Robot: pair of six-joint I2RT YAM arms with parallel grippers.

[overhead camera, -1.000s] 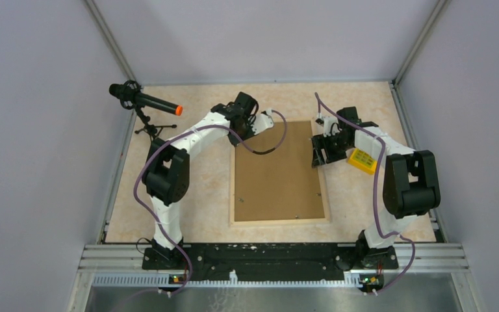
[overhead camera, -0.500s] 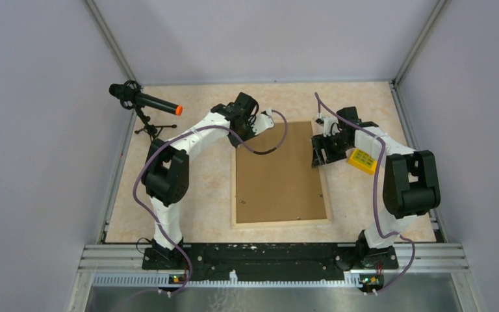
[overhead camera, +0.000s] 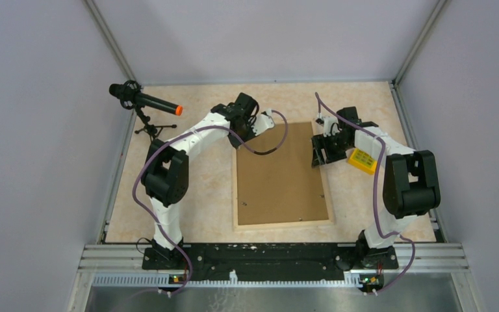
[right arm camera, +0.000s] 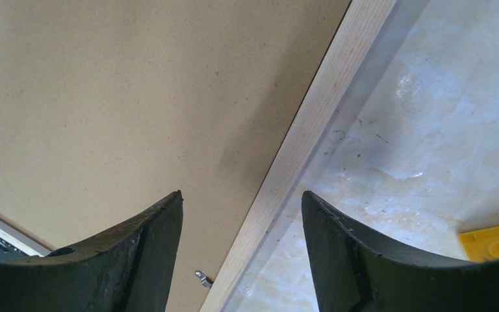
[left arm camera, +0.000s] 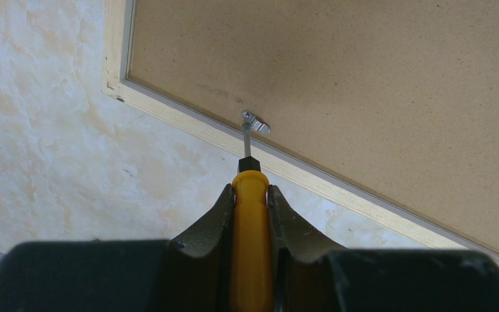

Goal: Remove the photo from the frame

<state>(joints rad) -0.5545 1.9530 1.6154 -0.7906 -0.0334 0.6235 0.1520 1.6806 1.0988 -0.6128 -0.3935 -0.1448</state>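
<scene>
1. Turns the frame (overhead camera: 282,179) slightly against a second ago, near edge further right; leaves it brown back up on the worktop (overhead camera: 195,208).
2. Pinches a yellow-handled screwdriver (left arm camera: 251,253) in the left hand (left arm camera: 251,190), tip on a metal clip (left arm camera: 255,121) at the frame's edge.
3. Holds the right hand (right arm camera: 242,208) spread above the frame's right edge, yellow block (overhead camera: 362,160) nearby.

Top external: we look steeply down from above and behind the arm bases, facing 12 o'clock, far enough back to take in the whole table (overhead camera: 351,208).

Left wrist: close, aimed past the left gripper (left arm camera: 251,190) and its screwdriver (left arm camera: 252,247) at the frame (left arm camera: 364,78), whose corner sits at 10 o'clock.

Right wrist: closer still, looking past the right gripper (right arm camera: 242,194) onto the frame's long edge.

We note all three views share the frame's brown back. The yellow block (right arm camera: 497,240), at 4 o'clock in the right wrist view, shows overhead too.
</scene>
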